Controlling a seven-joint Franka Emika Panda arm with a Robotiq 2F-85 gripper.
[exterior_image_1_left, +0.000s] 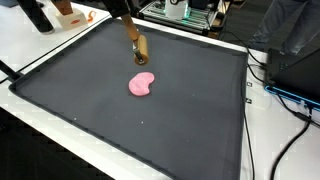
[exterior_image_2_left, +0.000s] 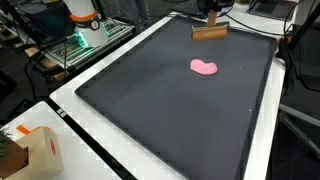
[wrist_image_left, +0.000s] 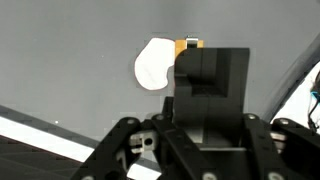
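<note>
Hand roller (exterior_image_1_left: 141, 48): brown, wooden, near the far edge of the mat (exterior_image_1_left: 90, 110), with the jaws of the gripper (exterior_image_1_left: 131, 32) clamped on its upper end; whether its lower end touches the mat cannot be told. Pink piece (exterior_image_2_left: 205, 67): flat, bean-shaped, lying on the mat near the roller but apart from it, and showing pale in the wrist view beside the fingertips. Table (exterior_image_2_left: 62, 100): white, bearing the mat, with a box (exterior_image_2_left: 35, 150) on a separate white table beside it.
</note>
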